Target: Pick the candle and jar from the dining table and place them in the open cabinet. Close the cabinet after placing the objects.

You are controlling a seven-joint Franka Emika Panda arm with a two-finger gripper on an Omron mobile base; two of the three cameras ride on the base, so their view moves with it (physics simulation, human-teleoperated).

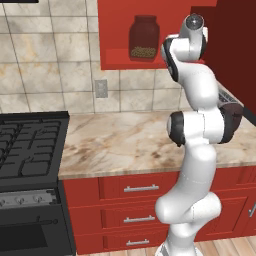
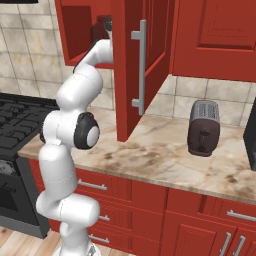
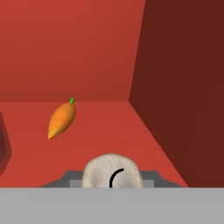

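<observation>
Reaching deep into the cabinet (image 1: 112, 30), the gripper (image 3: 111, 180) sits just above the shelf floor, clamped on the candle (image 3: 112, 171), a pale, mottled grey stub with a curved black wick mark on its top face, seen end-on between the tips. Just ahead on the red shelf lies a small carrot (image 3: 61, 120), orange with a green tip, a little left of the candle and well clear of the back corner. Further out, the jar (image 1: 144, 38) already stands on the shelf near its left front edge: squat glass, wide lid, tan grains at the bottom. So the jar looks done, and the candle is inside but not yet released. The door (image 2: 142, 65) hangs wide open over the worktop (image 1: 125, 145), handle (image 2: 142, 66) facing out, so letting go and shutting it remain.
</observation>
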